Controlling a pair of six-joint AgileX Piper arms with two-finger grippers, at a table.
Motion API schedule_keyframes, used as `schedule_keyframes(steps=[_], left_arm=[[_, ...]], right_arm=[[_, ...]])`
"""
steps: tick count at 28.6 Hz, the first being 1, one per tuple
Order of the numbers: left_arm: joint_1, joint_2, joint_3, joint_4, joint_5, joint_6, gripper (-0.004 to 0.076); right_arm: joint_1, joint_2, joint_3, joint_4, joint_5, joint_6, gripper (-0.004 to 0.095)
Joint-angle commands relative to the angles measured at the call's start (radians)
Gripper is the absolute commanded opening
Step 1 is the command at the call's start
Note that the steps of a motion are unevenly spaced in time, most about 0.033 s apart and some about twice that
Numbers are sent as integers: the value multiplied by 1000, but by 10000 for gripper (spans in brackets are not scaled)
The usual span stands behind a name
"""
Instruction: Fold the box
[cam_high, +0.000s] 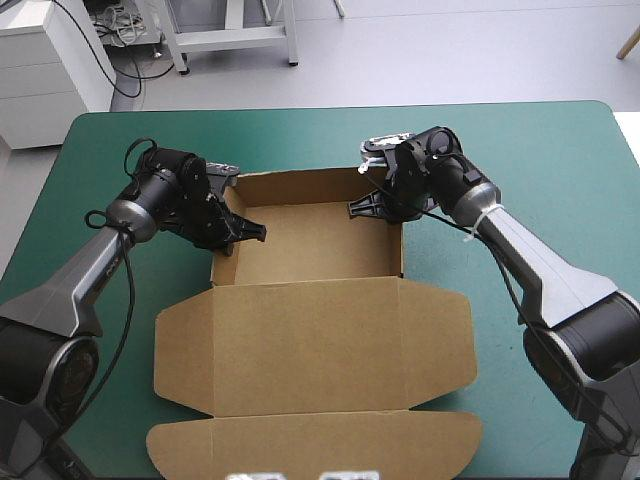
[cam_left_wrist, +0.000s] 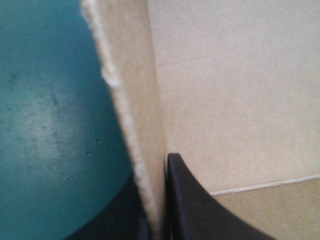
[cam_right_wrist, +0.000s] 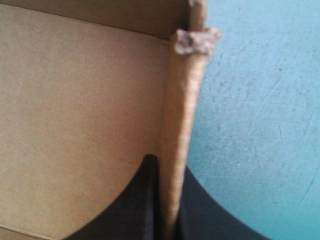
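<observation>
**A:** Where is the box now?

**B:** The box lies in the middle of the desk, on the teal-green cover. It is an open tray. The tray part sits in the upper middle of the frame, and its far wall and both side walls stand up. The lid lies flat in the lower half of the frame, and its long flap reaches almost to the lower edge.

**A:** And the left pincer?

**B:** The left pincer comes in from the lower left of the frame and is clenched on the left wall of the tray. One black finger is inside the tray against the brown board. The other is outside, over the cover, and the wall stands upright between them.

**A:** Is the right pincer the same?

**B:** Yes. The right pincer is right of the centre, in the upper part of the frame, and it grips the right wall. It also has one finger inside and one outside, nearly closed with the board between them. Ahead of this pincer, the corner of the wall looks frayed.
</observation>
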Motion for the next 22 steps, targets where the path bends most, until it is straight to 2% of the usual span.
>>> schedule_keyframes(steps=[1, 6, 17, 22], left_arm=[[-9, -34, -35, 12, -26, 24, -8], [-9, -23, -37, -28, -26, 24, -8], [-9, 19, -37, -41, -46, 24, -8], [-9, 53, -37, -63, -70, 26, -8]], right_arm=[[-2, -62, -25, -22, 26, -50, -16], [-2, -45, -25, -16, 26, -36, -16], [-2, 71, -25, 73, 24, -28, -16], [-2, 76, -27, 67, 24, -28, -13]])
